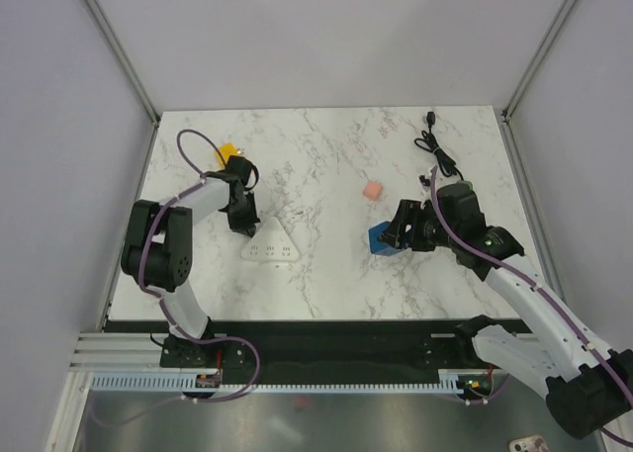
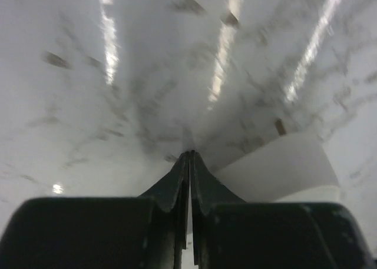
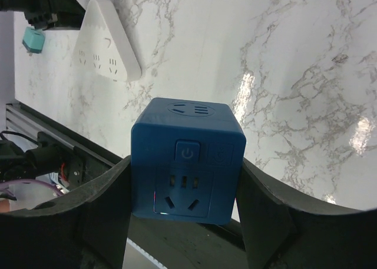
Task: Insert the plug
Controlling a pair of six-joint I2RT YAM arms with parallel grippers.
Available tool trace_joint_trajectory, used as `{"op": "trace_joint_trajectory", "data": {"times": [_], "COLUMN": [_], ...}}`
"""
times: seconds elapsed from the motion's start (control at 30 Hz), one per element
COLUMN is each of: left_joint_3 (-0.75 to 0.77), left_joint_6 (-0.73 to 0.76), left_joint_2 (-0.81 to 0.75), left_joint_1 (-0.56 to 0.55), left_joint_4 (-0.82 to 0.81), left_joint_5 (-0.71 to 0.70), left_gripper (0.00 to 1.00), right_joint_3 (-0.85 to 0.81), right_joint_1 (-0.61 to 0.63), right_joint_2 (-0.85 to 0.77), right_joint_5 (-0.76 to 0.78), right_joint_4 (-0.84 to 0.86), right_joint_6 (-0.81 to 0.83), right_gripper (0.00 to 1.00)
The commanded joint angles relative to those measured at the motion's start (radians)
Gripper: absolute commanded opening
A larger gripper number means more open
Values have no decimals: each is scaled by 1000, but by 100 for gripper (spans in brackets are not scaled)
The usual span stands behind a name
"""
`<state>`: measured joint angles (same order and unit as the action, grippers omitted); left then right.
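Note:
My right gripper [image 1: 396, 236] is shut on a blue cube socket [image 1: 382, 239], well above the table right of centre. In the right wrist view the cube [image 3: 187, 157] sits between both fingers [image 3: 106, 204], its socket face and power button towards the camera. A black cable with a plug [image 1: 435, 143] lies at the far right, apart from both grippers. A white triangular power strip [image 1: 269, 247] lies left of centre. My left gripper [image 1: 244, 220] is shut and empty, tips [image 2: 189, 157] down at the table by the strip's corner [image 2: 277, 166].
A small pink block [image 1: 372, 190] lies on the marble between the strip and the cable. A yellow object [image 1: 229, 153] sits at the far left behind my left arm. A teal object [image 3: 33, 40] shows near the left arm in the right wrist view.

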<state>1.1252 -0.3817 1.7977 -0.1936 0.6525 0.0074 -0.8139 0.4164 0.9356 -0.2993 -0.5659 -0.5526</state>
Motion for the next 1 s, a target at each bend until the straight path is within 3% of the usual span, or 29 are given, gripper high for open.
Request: {"op": "trace_joint_trajectory", "data": {"times": [0.0,0.2,0.4,0.6,0.63,0.67,0.8,0.97], "left_joint_3": [-83,-99,-33,12,1,-8,-70,-189], "left_joint_6": [-100,-194,-155,-48,-21,-8,7,-23], "left_joint_2": [-49,-78,-173,-377,-406,-463,-563,-675], "left_joint_1": [-115,-268,-227,-60,-43,-40,-21,3], "left_joint_4": [67,21,30,26,22,21,18,-48], "left_joint_5": [118,213,216,415,419,413,387,338], "left_gripper": [7,6,8,57,89,100,100,100], "right_joint_3": [-40,-57,-45,-34,-47,-56,-109,-152], "right_joint_1": [18,129,307,523,557,620,723,749], "right_joint_2": [9,22,46,107,164,195,321,397], "right_joint_5": [63,210,397,570,636,669,785,835], "right_joint_4": [-32,-37,6,81,83,84,89,97], "right_joint_6": [45,-33,-67,-135,-148,-182,-276,-328], "right_gripper": [0,0,0,0,0,0,0,0]}}
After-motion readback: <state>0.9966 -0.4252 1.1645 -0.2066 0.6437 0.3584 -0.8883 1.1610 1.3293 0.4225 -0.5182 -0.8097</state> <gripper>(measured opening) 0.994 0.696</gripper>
